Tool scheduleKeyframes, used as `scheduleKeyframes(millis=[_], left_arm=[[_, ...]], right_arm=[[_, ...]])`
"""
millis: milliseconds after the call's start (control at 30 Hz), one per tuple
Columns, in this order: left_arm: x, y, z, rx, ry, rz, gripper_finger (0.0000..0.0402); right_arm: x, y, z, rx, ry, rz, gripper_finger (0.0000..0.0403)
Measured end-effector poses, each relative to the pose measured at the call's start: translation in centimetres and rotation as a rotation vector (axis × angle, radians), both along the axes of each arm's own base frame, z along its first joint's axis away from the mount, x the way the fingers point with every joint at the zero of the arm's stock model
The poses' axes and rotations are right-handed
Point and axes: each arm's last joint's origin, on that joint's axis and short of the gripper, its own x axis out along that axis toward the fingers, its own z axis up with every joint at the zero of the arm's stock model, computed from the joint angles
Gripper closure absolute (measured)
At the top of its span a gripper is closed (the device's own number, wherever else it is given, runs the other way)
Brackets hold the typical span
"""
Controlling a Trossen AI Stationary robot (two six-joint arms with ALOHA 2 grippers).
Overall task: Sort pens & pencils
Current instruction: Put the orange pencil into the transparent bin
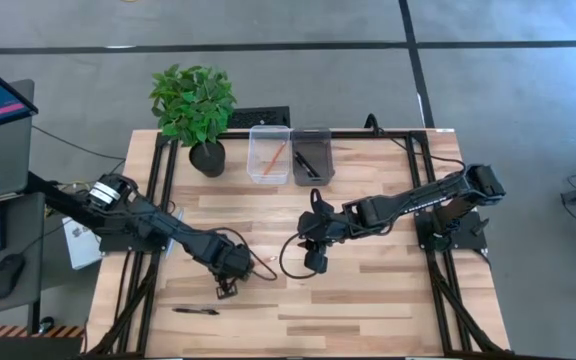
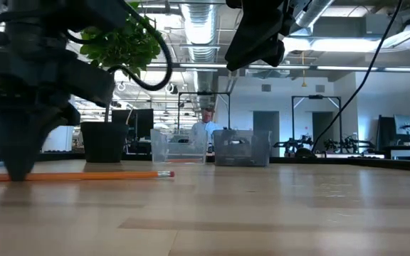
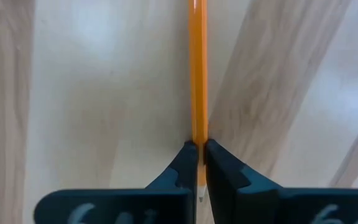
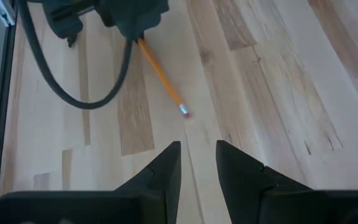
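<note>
One orange pencil (image 2: 84, 176) lies flat on the wood near the table's near-left part, its pink eraser end (image 4: 184, 111) pointing right. My left gripper (image 3: 197, 144) is shut on its other end. My right gripper (image 4: 197, 149) hangs open above the table's middle (image 1: 315, 265), just right of the eraser, touching nothing. A black pen (image 1: 196, 311) lies on the table near the near edge. At the far edge, a clear bin (image 1: 269, 152) holds an orange pencil and a grey bin (image 1: 311, 155) holds a black pen. My left gripper pinches the pencil between its two fingers close to the sharpened tip (image 3: 199, 186), which shows between the fingers behind their ends. The fingers (image 2: 18, 160) come from above, pointing down. The pencil's shaft (image 3: 197, 74) runs straight out ahead and lies level on the table.
A potted plant (image 1: 198, 110) stands at the far left, beside the clear bin. A black cable (image 4: 79, 81) loops off the left arm above the wood. A black metal frame (image 1: 163, 190) runs along the table's sides. Bare wood lies right of my right gripper.
</note>
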Motion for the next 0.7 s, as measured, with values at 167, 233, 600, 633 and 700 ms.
scheduleKeyframes(millis=[167, 233, 600, 633, 700], left_arm=[[1.0, 1.2, 0.0, -0.014, -0.046, 0.045, 0.0401], [1.3, 1.8, 0.1, -0.019, -0.067, 0.055, 0.0401], [3.3, 3.0, 0.3, 0.031, -0.247, 0.028, 0.0398], [3.2, 3.0, 0.3, 0.028, -0.243, 0.029, 0.0398], [3.2, 3.2, 0.3, 0.024, -0.235, 0.029, 0.0398]], right_arm=[[-0.1, 0.0, -0.1, -0.006, 0.017, 0.008, 0.0278], [-0.4, 0.0, -0.3, -0.02, 0.047, 0.019, 0.0278], [-1.4, -0.3, -0.9, -0.053, 0.17, 0.022, 0.0278], [-1.5, -0.3, -1.0, -0.055, 0.187, 0.017, 0.0278], [-2.0, -0.3, -0.8, -0.063, 0.207, 0.009, 0.0278]])
